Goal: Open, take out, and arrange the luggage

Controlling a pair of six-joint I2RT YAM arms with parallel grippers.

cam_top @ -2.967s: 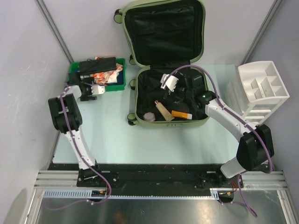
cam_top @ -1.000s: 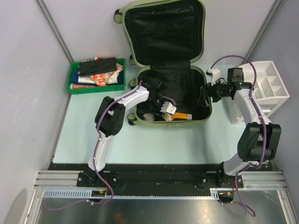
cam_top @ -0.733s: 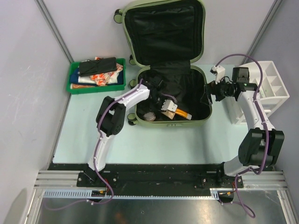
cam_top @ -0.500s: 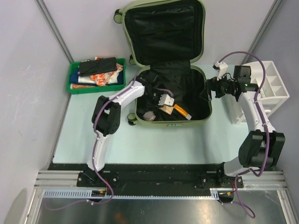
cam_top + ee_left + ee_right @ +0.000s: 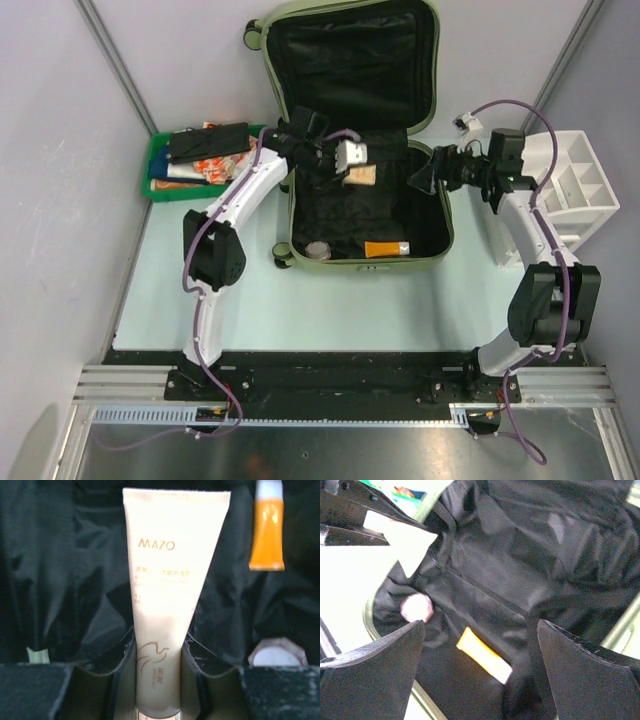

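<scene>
Left wrist view: left fingers [image 5: 117, 690] clamped on beige MAZO tube [image 5: 167, 580].
Right fingers [image 5: 375, 675] spread wide, empty, at open luggage [image 5: 350, 70] right edge.

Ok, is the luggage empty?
Not empty. The luggage lies open, with an orange tube and a round jar on its black lining; the left claw holds a beige tube.

The left arm [image 5: 250, 185] and right arm [image 5: 522, 225] have white links, black joints, purple cables [image 5: 500, 103].

Luggage [image 5: 350, 75] is pale olive-green outside with plain black lining. The cream tube [image 5: 162, 605] has orange MAZO lettering and a faint bird swirl. The orange tube [image 5: 267, 530] at its 1 o'clock has a white end. Tray [image 5: 205, 190] is green, bench [image 5: 350, 300] pale mint.
</scene>
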